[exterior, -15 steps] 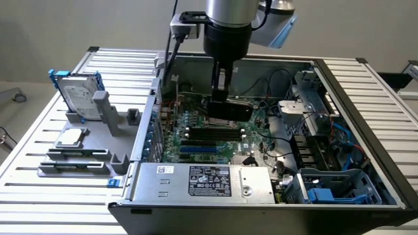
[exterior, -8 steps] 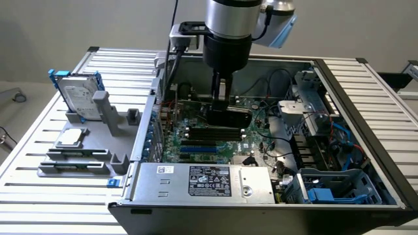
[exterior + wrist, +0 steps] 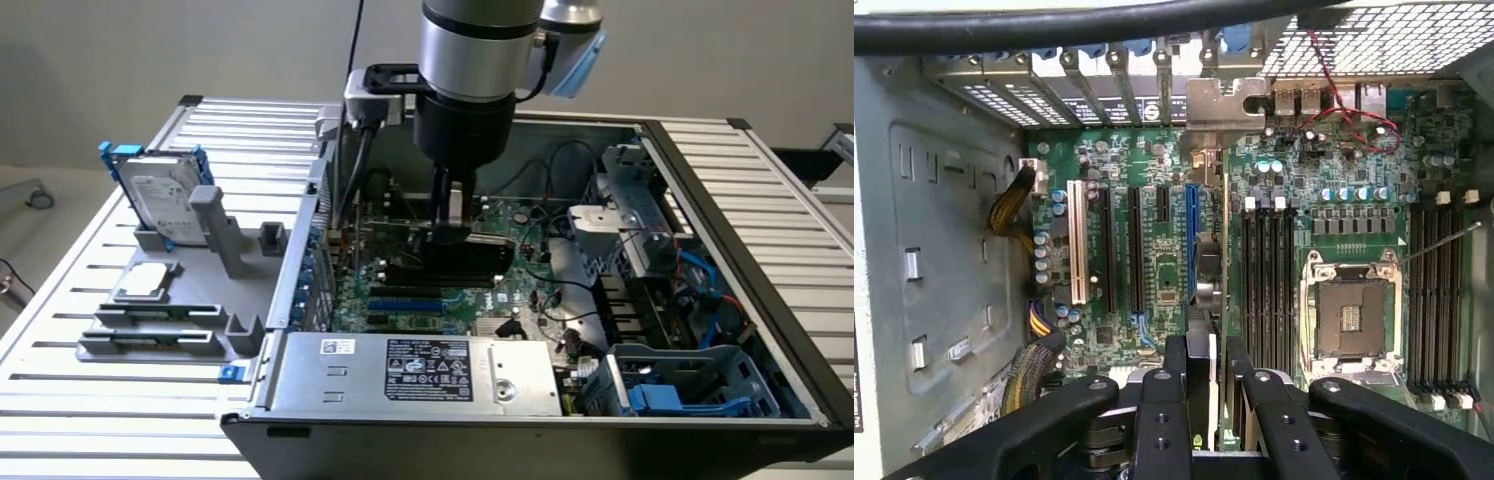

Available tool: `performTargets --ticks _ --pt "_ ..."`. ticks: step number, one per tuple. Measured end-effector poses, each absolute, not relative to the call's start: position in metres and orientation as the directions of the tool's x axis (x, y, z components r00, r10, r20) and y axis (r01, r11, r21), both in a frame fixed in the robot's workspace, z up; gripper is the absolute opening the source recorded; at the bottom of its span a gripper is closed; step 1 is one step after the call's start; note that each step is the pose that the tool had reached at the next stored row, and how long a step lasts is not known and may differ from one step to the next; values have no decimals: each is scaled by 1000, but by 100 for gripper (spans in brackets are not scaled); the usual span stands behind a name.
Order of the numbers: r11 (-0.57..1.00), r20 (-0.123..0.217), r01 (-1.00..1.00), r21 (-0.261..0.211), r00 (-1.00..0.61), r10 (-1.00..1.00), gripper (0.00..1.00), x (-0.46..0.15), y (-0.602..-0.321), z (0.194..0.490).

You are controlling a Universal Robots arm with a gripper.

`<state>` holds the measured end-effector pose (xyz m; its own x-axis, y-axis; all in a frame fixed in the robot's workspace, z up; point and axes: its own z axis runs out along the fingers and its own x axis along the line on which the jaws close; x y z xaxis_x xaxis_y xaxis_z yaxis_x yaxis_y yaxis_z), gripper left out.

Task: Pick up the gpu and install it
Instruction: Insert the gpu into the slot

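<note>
**Card held on edge over the board, little room to spare**

The gripper (image 3: pixel 451 222) is clamped on the gpu (image 3: pixel 454 262), which stands on edge low over the motherboard (image 3: pixel 1164 270) inside the case (image 3: pixel 747 262) — seated or not, it cannot be told. A slight tilt could jam its edge beside the slot (image 3: pixel 1190 230). The memory slots (image 3: pixel 1269 280) lie just beside; loose cables (image 3: pixel 567 290) and the power supply (image 3: pixel 414 370) hem in sideways travel — upward is free.
</note>
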<state>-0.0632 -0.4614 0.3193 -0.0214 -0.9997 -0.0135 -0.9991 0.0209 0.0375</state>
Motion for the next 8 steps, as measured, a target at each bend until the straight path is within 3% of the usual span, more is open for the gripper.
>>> performTargets --ticks 8 --pt "-5 -15 -999 38 4 -1000 26 -70 -468 309"
